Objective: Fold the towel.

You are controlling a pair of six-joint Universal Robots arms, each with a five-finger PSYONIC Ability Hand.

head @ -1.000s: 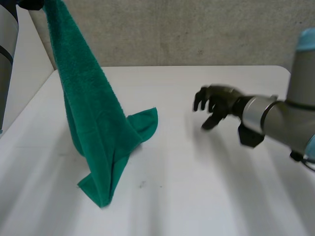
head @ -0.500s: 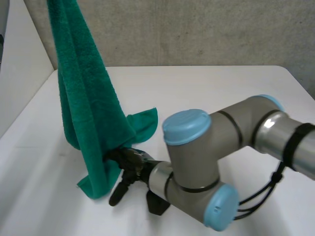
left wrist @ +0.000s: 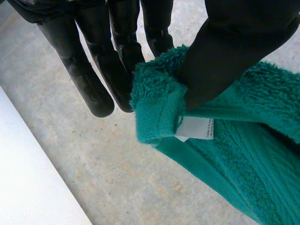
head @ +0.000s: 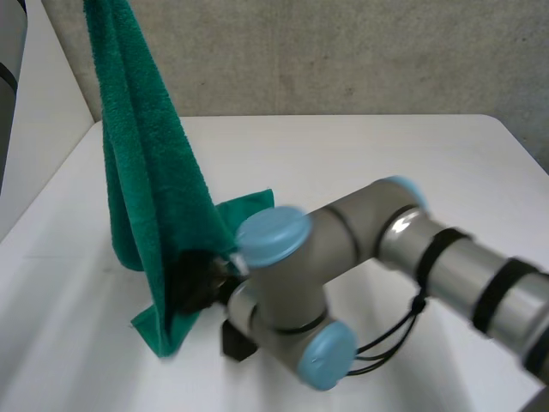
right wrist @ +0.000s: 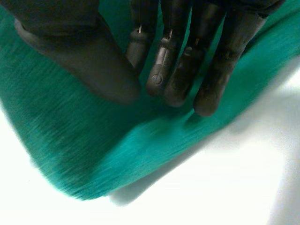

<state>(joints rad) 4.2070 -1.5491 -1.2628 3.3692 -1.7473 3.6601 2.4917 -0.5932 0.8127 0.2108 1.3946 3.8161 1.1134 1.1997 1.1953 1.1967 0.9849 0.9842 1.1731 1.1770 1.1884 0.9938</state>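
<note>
A green towel [head: 146, 172] hangs from high at the table's far left, its lower end bunched on the white table [head: 369, 154]. In the left wrist view my left hand [left wrist: 234, 42] pinches the towel's [left wrist: 243, 150] top corner between thumb and fingers, just beside a white label [left wrist: 197, 128]. My right arm [head: 343, 249] reaches across the front to the towel's lower part. There my right hand [head: 193, 279] is dark against the cloth. In the right wrist view that hand [right wrist: 178, 70] has thumb and fingers drawn together on the towel [right wrist: 70, 154], close above the table.
A grey wall [head: 343, 51] runs behind the table's far edge. The table's left edge slants down beside the towel. My right arm's elbow and blue caps [head: 273, 236] stand over the front middle of the table.
My right arm swung from the right side across to the towel. Its hand went from spread in the air to closed on the towel's lower part. The left hand kept its hold.
</note>
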